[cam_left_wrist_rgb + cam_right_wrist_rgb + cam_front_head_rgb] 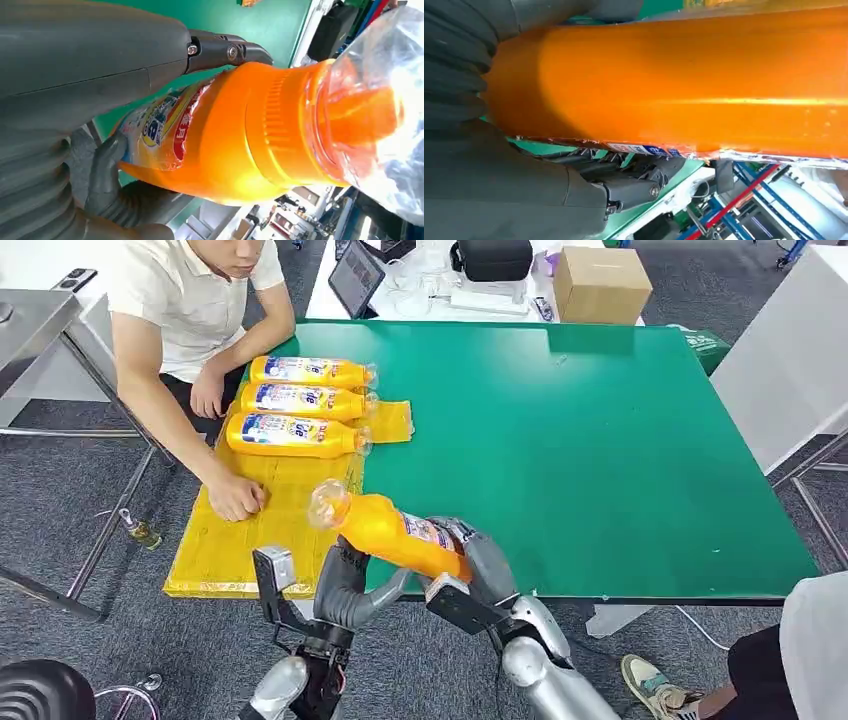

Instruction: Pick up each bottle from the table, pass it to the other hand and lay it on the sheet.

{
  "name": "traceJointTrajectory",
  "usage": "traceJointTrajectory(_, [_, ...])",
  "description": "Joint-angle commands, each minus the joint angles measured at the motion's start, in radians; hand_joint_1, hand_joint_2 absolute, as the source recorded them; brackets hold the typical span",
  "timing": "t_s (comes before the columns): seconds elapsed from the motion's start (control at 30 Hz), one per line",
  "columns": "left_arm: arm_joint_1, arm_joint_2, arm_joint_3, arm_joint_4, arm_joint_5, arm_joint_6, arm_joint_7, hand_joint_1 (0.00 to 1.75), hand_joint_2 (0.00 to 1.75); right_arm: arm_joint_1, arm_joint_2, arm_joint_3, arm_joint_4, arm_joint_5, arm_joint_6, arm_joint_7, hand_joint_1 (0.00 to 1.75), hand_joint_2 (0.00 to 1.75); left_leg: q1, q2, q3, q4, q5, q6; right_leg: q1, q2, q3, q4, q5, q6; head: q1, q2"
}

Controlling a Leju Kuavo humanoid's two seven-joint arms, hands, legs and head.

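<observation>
Handover stage. Orange bottle (395,532) held tilted above table (600,460) near edge, beside yellow sheet (250,530). Right hand (478,575) fingers wrapped round base; left hand (350,585) fingers open at body. Advice: confirm left grip firm before right releases; support near label.

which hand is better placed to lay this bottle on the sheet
Left, probably. The left hand already touches the orange bottle and sits nearest the yellow sheet; the right hand holds its base farther away.

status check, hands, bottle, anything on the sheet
Right hand grips orange bottle, left hand open at its body, mid-handover. Three bottles on yellow sheet. Person's hand resting there.
</observation>
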Motion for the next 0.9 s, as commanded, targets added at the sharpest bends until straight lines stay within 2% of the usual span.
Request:
traceJointTrajectory(0.03, [-0.037,0.017,-0.026,0.045,-0.002,-0.010,-0.001,0.00,1.75,-0.060,0.009,0.053,0.099,0.014,0.003,0.009,1.64,1.75,0.000,0.002,0.003,-0.001,-0.001,0.001,0.001,0.000,0.003,-0.001,0.000,-0.002,0.000,0.000])
traceJointTrajectory(0.3, [-0.040,0.016,-0.025,0.048,-0.002,-0.010,-0.001,0.00,1.75,-0.061,0.011,0.054,0.099,0.015,0.002,0.011,1.64,1.75,0.000,0.001,0.003,-0.001,-0.001,0.001,0.001,0.000,0.003,-0.001,-0.001,-0.002,0.000,0.000])
traceJointTrajectory(0.37, [-0.040,0.016,-0.025,0.048,-0.002,-0.010,-0.001,0.00,1.75,-0.061,0.011,0.054,0.099,0.015,0.002,0.011,1.64,1.75,0.000,0.002,0.008,-0.001,-0.003,0.002,0.001,-0.001,0.008,-0.002,-0.002,-0.004,0.000,0.000])
traceJointTrajectory(0.43, [-0.045,0.012,-0.024,0.060,-0.003,-0.003,0.004,0.00,1.75,-0.065,0.009,0.061,0.100,0.018,0.005,0.010,1.64,1.75,0.000,0.001,0.004,-0.001,-0.001,0.001,0.001,0.000,0.003,-0.001,-0.001,-0.002,0.000,0.000])
traceJointTrajectory(0.53, [-0.087,-0.010,-0.023,0.153,0.011,0.009,0.036,0.00,1.75,-0.080,0.023,0.092,0.098,0.036,-0.008,0.007,1.71,1.75,0.000,0.002,0.008,-0.001,-0.002,0.002,0.002,-0.001,0.008,-0.002,-0.002,-0.004,0.000,0.000])
traceJointTrajectory(0.6, [-0.103,-0.031,-0.008,0.200,0.017,0.043,0.018,0.00,1.75,-0.083,0.023,0.109,0.089,0.060,-0.036,0.013,1.69,1.75,0.001,0.003,0.014,-0.002,-0.004,0.003,0.003,-0.001,0.014,-0.003,-0.004,-0.008,0.000,0.000])
traceJointTrajectory(0.63, [-0.110,-0.044,0.002,0.218,0.038,0.036,0.016,0.00,1.75,-0.085,0.022,0.123,0.084,0.069,-0.040,0.017,1.66,1.75,0.000,0.002,0.004,-0.001,-0.001,0.001,0.001,0.000,0.004,-0.001,-0.001,-0.003,0.000,0.000])
traceJointTrajectory(0.7, [-0.120,-0.051,0.007,0.229,0.062,0.025,0.014,0.00,1.75,-0.081,0.027,0.135,0.070,0.040,-0.025,-0.003,1.71,1.75,0.000,0.001,0.006,-0.001,-0.001,0.002,0.001,-0.001,0.006,-0.001,-0.001,-0.003,0.000,0.000])
traceJointTrajectory(0.77, [-0.137,-0.061,0.022,0.236,0.081,0.032,0.007,0.00,1.75,-0.068,0.042,0.149,0.060,0.021,-0.041,-0.041,1.62,1.75,0.000,0.002,0.007,-0.001,-0.002,0.002,0.002,0.000,0.007,-0.002,-0.002,-0.004,0.000,0.000])
traceJointTrajectory(0.8, [-0.140,-0.071,0.039,0.239,0.103,0.042,0.011,0.00,1.75,-0.059,0.052,0.152,0.059,0.011,-0.051,-0.049,1.48,1.75,0.000,0.003,0.008,-0.001,-0.003,0.002,0.002,0.000,0.008,-0.001,-0.002,-0.005,0.000,0.000])
traceJointTrajectory(0.83, [-0.153,-0.072,0.036,0.243,0.120,0.055,0.013,0.00,1.75,-0.045,0.069,0.157,0.066,-0.013,-0.072,-0.069,1.43,1.75,0.000,0.000,0.005,0.000,-0.002,0.002,0.001,-0.001,0.005,-0.001,-0.002,-0.003,0.000,0.000])
traceJointTrajectory(0.87, [-0.157,-0.073,0.038,0.240,0.136,0.057,0.016,0.00,1.75,-0.035,0.076,0.164,0.068,-0.020,-0.085,-0.079,1.43,1.75,0.001,0.000,0.006,0.000,-0.002,0.002,0.002,-0.002,0.006,-0.001,-0.002,-0.004,0.000,0.000])
traceJointTrajectory(0.9, [-0.159,-0.071,0.036,0.234,0.148,0.058,0.012,0.00,1.75,-0.031,0.078,0.177,0.074,-0.029,-0.094,-0.089,1.54,1.75,0.001,0.000,0.007,-0.001,-0.003,0.002,0.002,-0.002,0.008,-0.001,-0.003,-0.004,0.000,0.000])
